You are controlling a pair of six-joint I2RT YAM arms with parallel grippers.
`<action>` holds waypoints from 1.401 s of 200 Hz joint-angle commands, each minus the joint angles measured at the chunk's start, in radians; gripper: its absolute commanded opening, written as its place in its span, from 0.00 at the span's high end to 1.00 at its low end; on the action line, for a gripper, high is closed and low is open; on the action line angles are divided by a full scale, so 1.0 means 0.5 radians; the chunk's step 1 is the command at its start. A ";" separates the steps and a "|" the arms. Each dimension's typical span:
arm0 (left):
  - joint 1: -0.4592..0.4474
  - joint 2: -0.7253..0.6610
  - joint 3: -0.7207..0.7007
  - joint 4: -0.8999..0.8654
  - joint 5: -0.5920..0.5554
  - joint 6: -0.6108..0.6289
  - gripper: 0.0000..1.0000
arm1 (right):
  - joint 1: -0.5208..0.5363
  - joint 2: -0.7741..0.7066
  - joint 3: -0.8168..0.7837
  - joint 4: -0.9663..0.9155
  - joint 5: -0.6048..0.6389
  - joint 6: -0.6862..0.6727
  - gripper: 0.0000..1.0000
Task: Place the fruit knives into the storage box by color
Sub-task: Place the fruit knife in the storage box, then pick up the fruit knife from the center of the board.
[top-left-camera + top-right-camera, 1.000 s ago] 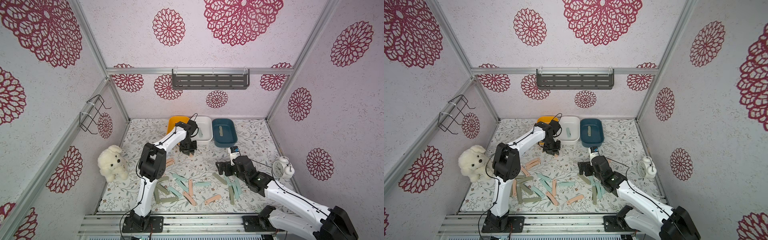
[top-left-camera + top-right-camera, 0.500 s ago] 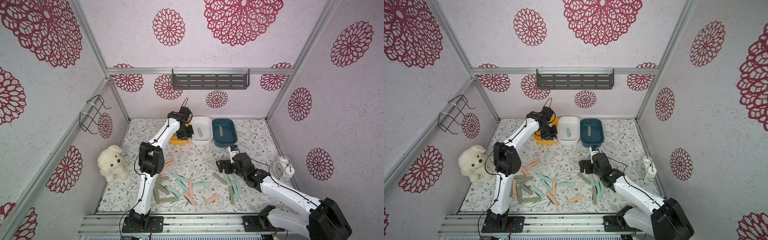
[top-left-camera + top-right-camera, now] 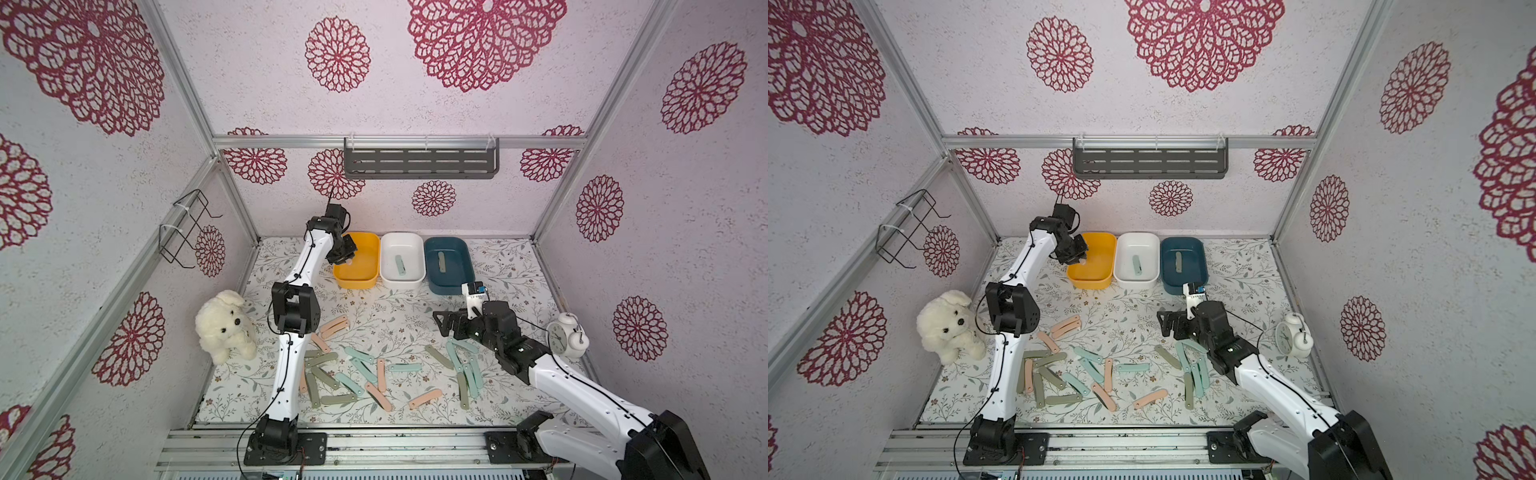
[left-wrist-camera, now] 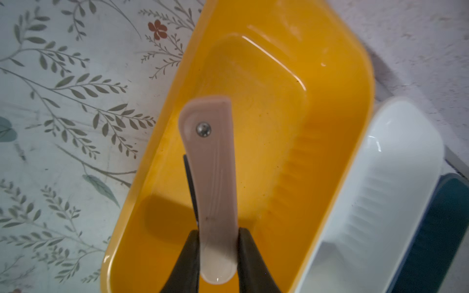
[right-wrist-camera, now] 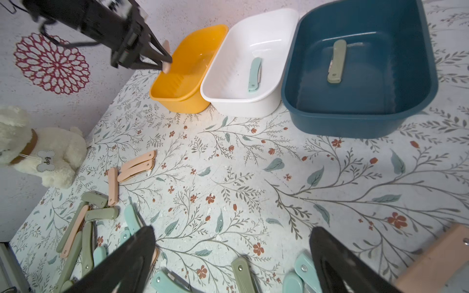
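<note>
My left gripper (image 4: pixel 218 236) is shut on a peach-pink fruit knife (image 4: pixel 210 177), which hangs over the left part of the yellow storage box (image 4: pixel 355 126); in a top view this gripper (image 3: pixel 347 255) sits above the yellow box (image 3: pixel 357 283). A mint knife (image 3: pixel 399 264) lies in the white box (image 3: pixel 402 286) and an olive knife (image 3: pixel 441 262) in the blue box (image 3: pixel 451 290). Several loose knives (image 3: pixel 404 367) in the three colours are scattered on the table's front half. My right gripper (image 3: pixel 444 324) hovers open over the right-hand group, nothing between its fingers (image 5: pixel 142 243).
A white plush dog (image 3: pixel 224 326) sits at the left wall and a white alarm clock (image 3: pixel 565 340) at the right wall. A grey shelf (image 3: pixel 419 162) hangs on the back wall and a wire rack (image 3: pixel 187 226) on the left wall.
My left gripper has risen from the table in front of the boxes and moved back and left over the yellow box, carrying the pink knife. The right gripper stays open, barely shifted.
</note>
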 commanded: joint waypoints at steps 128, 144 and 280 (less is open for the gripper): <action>-0.005 -0.471 -0.455 -0.014 0.020 0.042 0.03 | -0.097 -0.174 -0.077 -0.188 -0.070 -0.078 0.01; -0.007 -0.485 -0.479 -0.025 0.073 0.007 0.03 | -0.100 -0.154 -0.011 -0.303 -0.065 -0.119 0.01; 0.059 -0.881 -1.076 0.011 0.279 -0.018 0.03 | -0.096 0.166 0.101 -0.597 -0.005 -0.170 0.01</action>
